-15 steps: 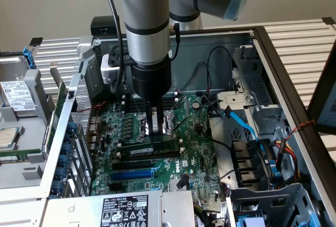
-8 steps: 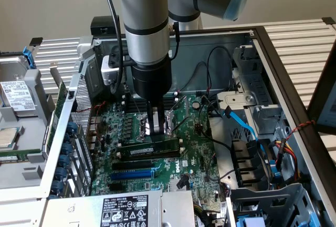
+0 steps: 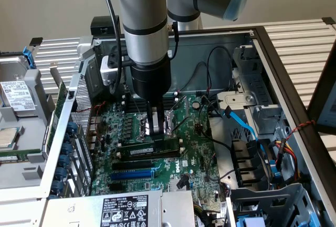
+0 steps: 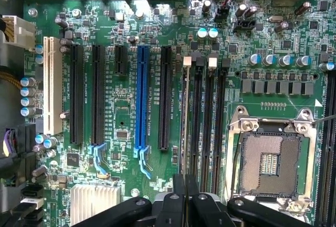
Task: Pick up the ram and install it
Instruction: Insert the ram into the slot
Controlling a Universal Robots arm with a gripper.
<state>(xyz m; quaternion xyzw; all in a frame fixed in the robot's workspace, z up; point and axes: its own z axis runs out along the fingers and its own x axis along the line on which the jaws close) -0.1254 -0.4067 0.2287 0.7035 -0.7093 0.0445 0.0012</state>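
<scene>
Green ram [image 3: 149,150] [image 4: 187,116] stands on edge on motherboard [image 3: 194,156] inside open computer case [image 3: 273,53], at edge of memory slots [image 4: 210,127], on side toward blue expansion slot [image 4: 140,95]. Gripper [image 3: 157,131] [image 4: 185,187] directly above, pinched closed on ram's top edge. Whether ram is seated: cannot tell.

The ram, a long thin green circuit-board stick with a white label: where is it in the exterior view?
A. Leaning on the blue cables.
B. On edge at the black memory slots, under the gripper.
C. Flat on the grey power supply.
B: the ram stands on edge on the green motherboard, directly below the gripper.
</scene>
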